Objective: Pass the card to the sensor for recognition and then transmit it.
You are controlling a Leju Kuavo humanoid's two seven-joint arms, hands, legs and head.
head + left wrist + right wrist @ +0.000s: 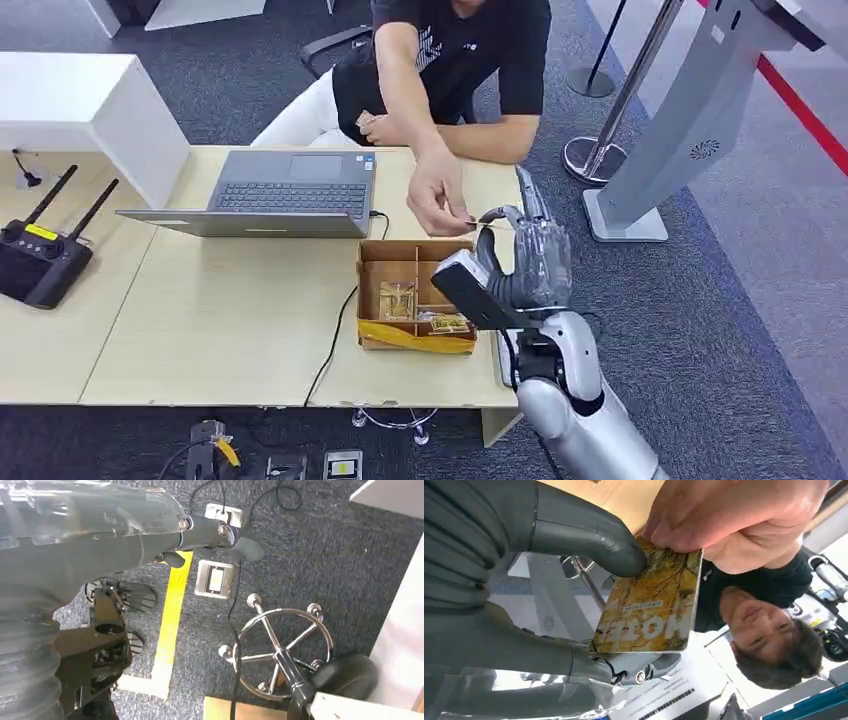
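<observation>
Now handover step: my right robot hand (574, 580) pinches the hotel card (649, 605), person's hand (729, 515) gripping too; next I loosen. Left robot hand (100, 525): can't tell.

Person's hand (437, 197) above cardboard box (416, 296)

An open grey laptop (290, 195) sits on the light wooden table (200, 310), with a black cable (335, 340) running from it over the table's near edge. A black controller with two antennas (40, 255) lies at the far left. On the carpet stand a chrome stanchion base (590, 158) and a grey kiosk stand (680, 120).
</observation>
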